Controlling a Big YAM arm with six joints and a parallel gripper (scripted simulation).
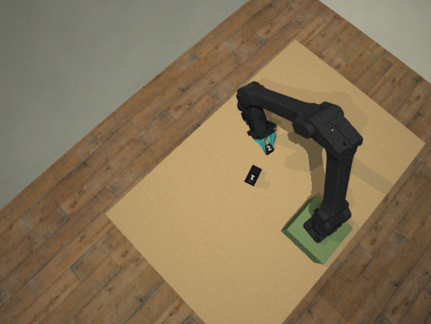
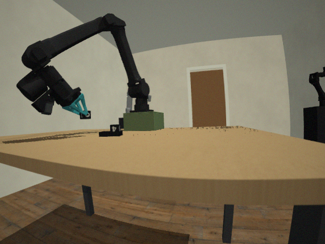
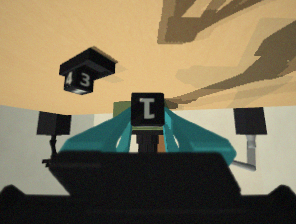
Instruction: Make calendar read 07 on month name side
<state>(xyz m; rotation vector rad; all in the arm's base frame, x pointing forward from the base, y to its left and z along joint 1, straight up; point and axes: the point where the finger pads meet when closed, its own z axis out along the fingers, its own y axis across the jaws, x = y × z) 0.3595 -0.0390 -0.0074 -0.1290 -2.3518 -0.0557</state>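
Note:
The black tray lies on the table. One black cube stands at one end of it; the other end is empty. This cube shows a 1 on top, a 4 towards the exterior camera, and 4 and 3 in the wrist view. My gripper is shut on the other black cube, held above the table and off to the side of the tray. The held cube shows a 2 in the top view and an upside-down 1 in the wrist view. Its face towards the exterior camera is partly hidden by a finger.
The arm's base stands on a green block near one edge of the wooden table. Another dark arm on a black pedestal stands beyond the table at the right of the exterior view.

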